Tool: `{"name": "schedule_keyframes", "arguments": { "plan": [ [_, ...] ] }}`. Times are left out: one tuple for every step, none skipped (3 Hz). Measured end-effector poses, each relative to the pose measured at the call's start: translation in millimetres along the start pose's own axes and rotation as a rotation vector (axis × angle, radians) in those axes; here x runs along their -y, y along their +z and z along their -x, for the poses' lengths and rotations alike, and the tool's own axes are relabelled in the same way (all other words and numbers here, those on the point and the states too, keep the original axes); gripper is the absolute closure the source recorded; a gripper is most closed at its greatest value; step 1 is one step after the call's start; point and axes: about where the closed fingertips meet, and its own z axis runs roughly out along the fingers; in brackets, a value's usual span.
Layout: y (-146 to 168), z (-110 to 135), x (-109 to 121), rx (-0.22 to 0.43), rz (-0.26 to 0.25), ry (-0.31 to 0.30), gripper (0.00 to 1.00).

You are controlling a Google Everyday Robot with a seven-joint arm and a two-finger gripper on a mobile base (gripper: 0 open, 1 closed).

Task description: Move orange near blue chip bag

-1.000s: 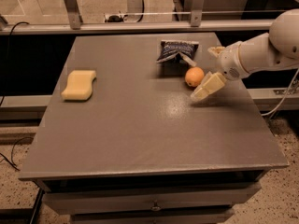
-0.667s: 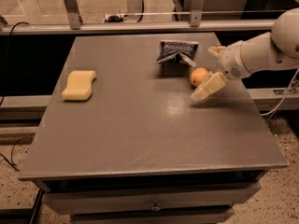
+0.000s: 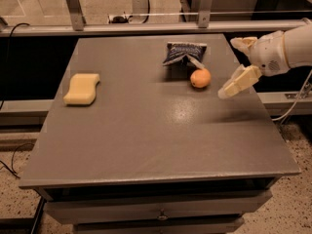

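Observation:
The orange (image 3: 200, 78) rests on the grey table (image 3: 146, 140), just in front of and touching the lower right corner of the blue chip bag (image 3: 184, 53), which lies at the table's back middle. My gripper (image 3: 228, 68) hangs above the table's right side, a short way right of the orange and apart from it. Its pale fingers (image 3: 237, 83) are spread open and hold nothing. The white arm reaches in from the right edge.
A pale yellow sponge (image 3: 82, 88) lies on the left side of the table. A metal rail (image 3: 146, 28) runs behind the table. Cables lie on the floor at right and left.
My gripper has pulled back to the right and up, away from the orange. The orange stays beside the bag.

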Motion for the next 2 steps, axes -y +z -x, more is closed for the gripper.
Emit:
{"name": "schedule_keyframes", "arguments": {
  "plan": [
    [-39.6, 10.9, -5.6, 0.085, 0.047, -0.013, 0.00],
    [-46.6, 19.1, -10.8, 0.104, 0.076, -0.026, 0.00]
  ]
}}
